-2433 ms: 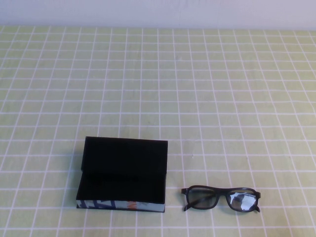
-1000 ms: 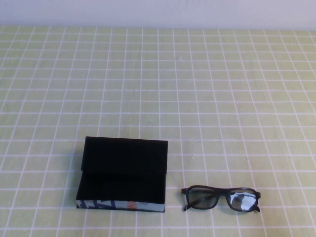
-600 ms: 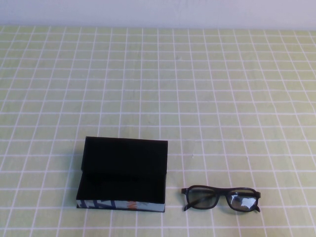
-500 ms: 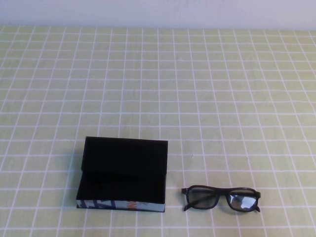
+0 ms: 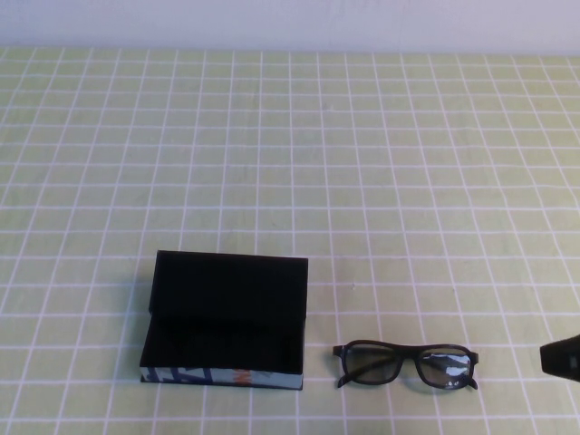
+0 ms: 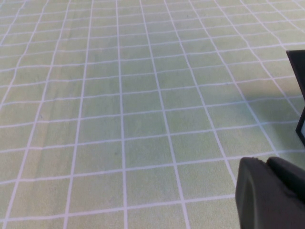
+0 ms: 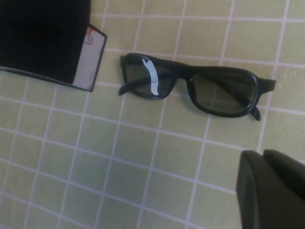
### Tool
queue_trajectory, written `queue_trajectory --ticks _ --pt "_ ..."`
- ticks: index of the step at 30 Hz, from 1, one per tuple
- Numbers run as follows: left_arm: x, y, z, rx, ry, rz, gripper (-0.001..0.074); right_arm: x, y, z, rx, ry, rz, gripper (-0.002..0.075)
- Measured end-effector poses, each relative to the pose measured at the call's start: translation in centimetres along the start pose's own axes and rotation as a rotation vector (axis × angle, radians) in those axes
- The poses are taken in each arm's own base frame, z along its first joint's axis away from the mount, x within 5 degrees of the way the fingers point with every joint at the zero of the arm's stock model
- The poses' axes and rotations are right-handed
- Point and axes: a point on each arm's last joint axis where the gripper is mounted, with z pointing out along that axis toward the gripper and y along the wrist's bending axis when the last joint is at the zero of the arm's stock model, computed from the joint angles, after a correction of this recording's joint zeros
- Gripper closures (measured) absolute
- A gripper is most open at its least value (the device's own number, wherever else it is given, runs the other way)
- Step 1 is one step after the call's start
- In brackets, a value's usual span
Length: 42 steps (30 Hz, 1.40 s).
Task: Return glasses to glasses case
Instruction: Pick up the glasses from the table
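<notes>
The glasses case lies open at the front left of the table, lid raised at the back, black lining showing, patterned front side facing me. The black glasses lie flat on the cloth just to the right of it, apart from it. My right gripper is shut and empty, at the right edge of the high view, a short way right of the glasses. The right wrist view shows the glasses, a corner of the case and the right gripper. My left gripper is shut and empty over bare cloth, left of the case's edge.
A green cloth with a white grid covers the whole table. A pale wall runs along the far edge.
My right gripper has come into the high view at the right edge, near the glasses. The bright glare on the right lens has dimmed. Case and glasses have not moved.
</notes>
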Motion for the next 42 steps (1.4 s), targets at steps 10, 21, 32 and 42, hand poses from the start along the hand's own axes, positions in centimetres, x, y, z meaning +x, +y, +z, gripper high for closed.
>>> queue_trajectory --ticks 10,21,32,42 --pt "0.0 0.0 0.0 0.000 0.000 0.000 0.0739 -4.7 3.5 5.3 -0.051 0.272 -0.494 0.0737" --pt "0.0 0.0 0.0 0.000 0.000 0.000 0.0739 -8.0 7.1 13.8 -0.093 0.661 -0.942 0.0710" --pt "0.0 0.0 0.0 0.000 0.000 0.000 0.0739 -9.6 6.3 17.5 -0.069 0.732 -1.193 0.0312" --pt "0.0 0.0 0.0 0.000 0.000 0.000 0.0739 -9.3 5.8 19.6 -0.081 0.736 -1.255 0.0272"
